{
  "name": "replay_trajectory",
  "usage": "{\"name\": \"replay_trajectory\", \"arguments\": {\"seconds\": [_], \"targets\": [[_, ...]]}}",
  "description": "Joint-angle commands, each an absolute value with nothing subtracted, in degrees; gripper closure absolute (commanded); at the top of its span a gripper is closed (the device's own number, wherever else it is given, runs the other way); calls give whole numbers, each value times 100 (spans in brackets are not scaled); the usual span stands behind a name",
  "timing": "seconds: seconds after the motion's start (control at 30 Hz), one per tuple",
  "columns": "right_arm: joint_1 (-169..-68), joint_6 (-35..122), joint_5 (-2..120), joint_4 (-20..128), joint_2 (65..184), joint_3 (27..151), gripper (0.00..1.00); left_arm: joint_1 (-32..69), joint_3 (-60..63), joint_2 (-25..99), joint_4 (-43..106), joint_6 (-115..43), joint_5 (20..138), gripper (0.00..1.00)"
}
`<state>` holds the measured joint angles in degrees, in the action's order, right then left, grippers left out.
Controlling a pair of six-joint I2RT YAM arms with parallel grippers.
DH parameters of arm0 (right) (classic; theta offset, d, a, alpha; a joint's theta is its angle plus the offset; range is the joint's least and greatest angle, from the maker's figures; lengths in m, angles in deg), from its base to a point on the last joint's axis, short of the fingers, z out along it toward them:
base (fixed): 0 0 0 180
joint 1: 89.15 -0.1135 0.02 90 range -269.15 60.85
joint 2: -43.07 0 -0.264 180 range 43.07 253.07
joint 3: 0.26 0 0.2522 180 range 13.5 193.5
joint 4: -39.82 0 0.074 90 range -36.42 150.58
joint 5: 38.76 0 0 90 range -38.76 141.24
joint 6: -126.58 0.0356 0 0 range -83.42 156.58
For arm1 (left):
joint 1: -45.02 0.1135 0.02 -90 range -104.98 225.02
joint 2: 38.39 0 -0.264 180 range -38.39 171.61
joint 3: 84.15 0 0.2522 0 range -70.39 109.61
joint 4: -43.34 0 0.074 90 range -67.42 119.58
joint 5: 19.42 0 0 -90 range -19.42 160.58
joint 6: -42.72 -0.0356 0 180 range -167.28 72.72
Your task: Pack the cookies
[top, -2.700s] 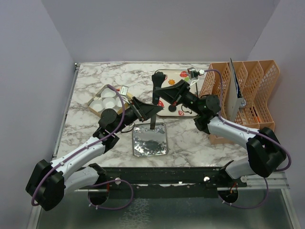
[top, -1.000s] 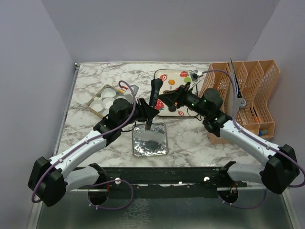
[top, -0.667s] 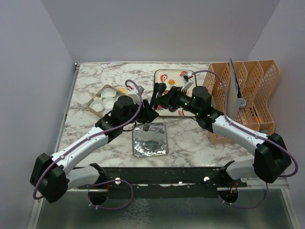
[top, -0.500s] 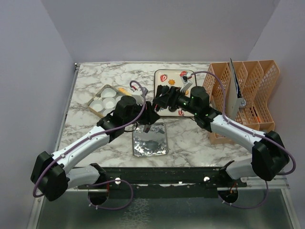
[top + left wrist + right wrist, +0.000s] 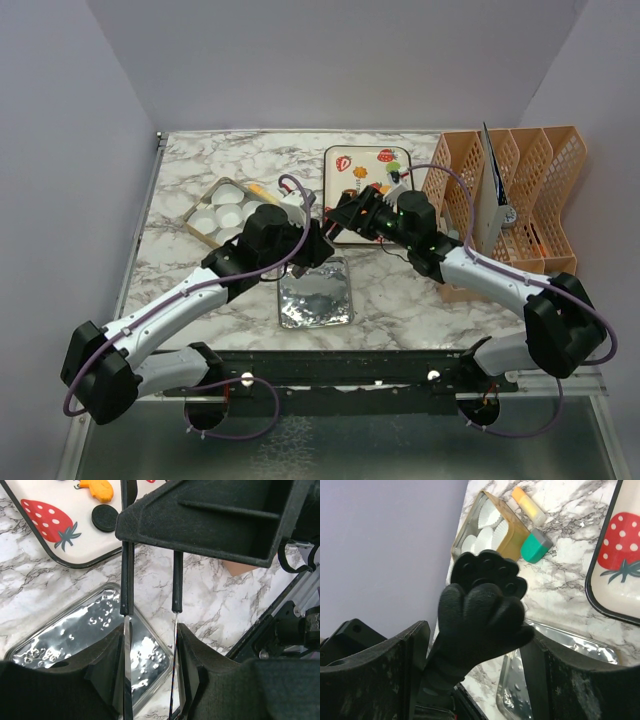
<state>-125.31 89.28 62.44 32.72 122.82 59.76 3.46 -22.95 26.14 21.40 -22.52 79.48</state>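
Observation:
An orange cookie (image 5: 100, 488) and a black round cookie (image 5: 105, 517) lie on the white strawberry tray (image 5: 30, 495); in the top view small cookies (image 5: 362, 173) show on that tray (image 5: 340, 158). My left gripper (image 5: 150, 640) is shut on the two thin metal arms of black tongs (image 5: 126, 595), above the foil tray (image 5: 65, 635). The tongs' black paw-shaped head (image 5: 482, 605) stands between the fingers of my right gripper (image 5: 477, 635), which is open, with a gap at its left finger. The two grippers (image 5: 305, 250) (image 5: 340, 215) meet above the foil tray (image 5: 315, 300).
A cardboard box of white paper cups (image 5: 225, 210) sits at the left, with an orange stick (image 5: 530, 505) and a teal piece (image 5: 536, 547) beside it. An orange file rack (image 5: 520, 200) stands at the right edge. The right gripper's body fills the upper left wrist view.
Both arms closed in on each other and sank over the foil tray. The upright tongs dropped out of sight between them, and the right jaws opened wide.

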Motion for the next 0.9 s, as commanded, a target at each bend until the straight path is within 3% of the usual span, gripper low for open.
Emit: {"name": "replay_trajectory", "arguments": {"seconds": [0.0, 0.23, 0.43, 0.87], "targets": [[-12527, 9283, 6022, 3227, 12295, 5785, 26, 314, -2190, 2347, 2291, -2396, 7621, 57], [-12527, 9401, 6175, 3036, 12226, 5692, 25, 314, -2256, 2340, 2376, -2364, 7506, 57], [-12527, 8813, 5871, 3135, 11640, 5659, 19, 310, -2088, 2483, 1919, -2375, 7104, 58], [-12527, 6489, 3769, 5321, 9274, 5649, 2, 314, -1283, 3241, 529, -2526, 6545, 57]]}}
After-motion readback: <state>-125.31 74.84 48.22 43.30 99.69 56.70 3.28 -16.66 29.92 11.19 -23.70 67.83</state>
